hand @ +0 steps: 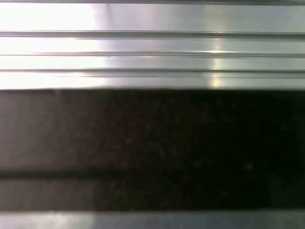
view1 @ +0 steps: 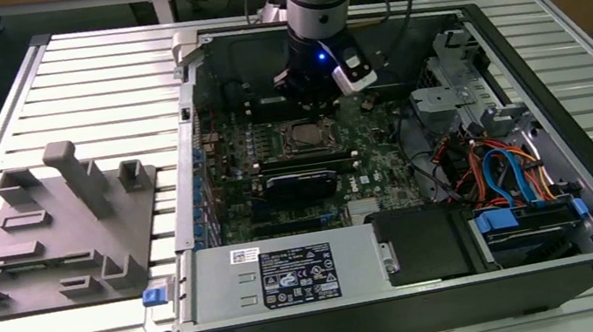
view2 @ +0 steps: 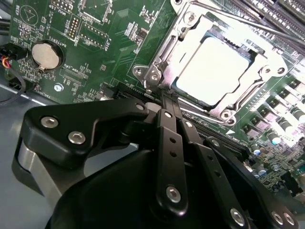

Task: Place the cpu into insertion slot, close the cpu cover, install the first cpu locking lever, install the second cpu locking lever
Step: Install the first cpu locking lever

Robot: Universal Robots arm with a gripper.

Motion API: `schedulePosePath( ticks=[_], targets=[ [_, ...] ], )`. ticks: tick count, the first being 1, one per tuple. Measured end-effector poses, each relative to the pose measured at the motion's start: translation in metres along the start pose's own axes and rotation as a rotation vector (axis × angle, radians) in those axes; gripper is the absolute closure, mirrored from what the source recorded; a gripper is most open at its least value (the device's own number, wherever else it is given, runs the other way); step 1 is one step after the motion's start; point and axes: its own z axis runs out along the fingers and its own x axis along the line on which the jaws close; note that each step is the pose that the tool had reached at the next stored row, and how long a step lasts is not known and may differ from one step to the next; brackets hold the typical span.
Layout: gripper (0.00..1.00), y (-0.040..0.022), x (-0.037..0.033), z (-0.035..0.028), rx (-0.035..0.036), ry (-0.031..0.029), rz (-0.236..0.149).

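Observation:
The cpu point(view2: 217, 67) lies flat in the insertion slot point(view1: 301, 135), its pale face showing through the window of the cpu cover point(view2: 187, 38). The silvery cover frame lies down around the chip. In the second wrist view my gripper point(view2: 165, 98) is shut, its black fingers pressed together, and their tips sit at the socket's near edge by a corner of the metal frame. In the exterior view the gripper point(view1: 312, 104) hangs inside the open computer case just behind the socket. A thin metal rod point(view2: 267, 29) runs along the socket's far side; I cannot tell which lever it is.
The green motherboard point(view2: 109, 52) carries a round coin battery point(view2: 46, 54). Black card slots point(view1: 303, 165), cables point(view1: 497, 171) and drive bays point(view1: 462, 93) crowd the case point(view1: 411, 299). A grey fixture block point(view1: 59, 228) stands on the slatted metal table point(hand: 152, 47) at the exterior view's left.

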Motion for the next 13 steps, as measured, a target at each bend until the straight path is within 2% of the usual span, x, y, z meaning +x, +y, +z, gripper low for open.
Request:
schedulePosePath(
  ticks=[4,8,13],
  targets=[
    [0.9,-0.0001,0.0,-0.0006,0.0011,0.0,0.0],
    [0.9,0.0002,0.0,-0.0039,0.0006,-0.0001,0.0],
    [0.9,0.0002,0.0,-0.0041,0.0013,-0.0001,0.0]
  ],
)
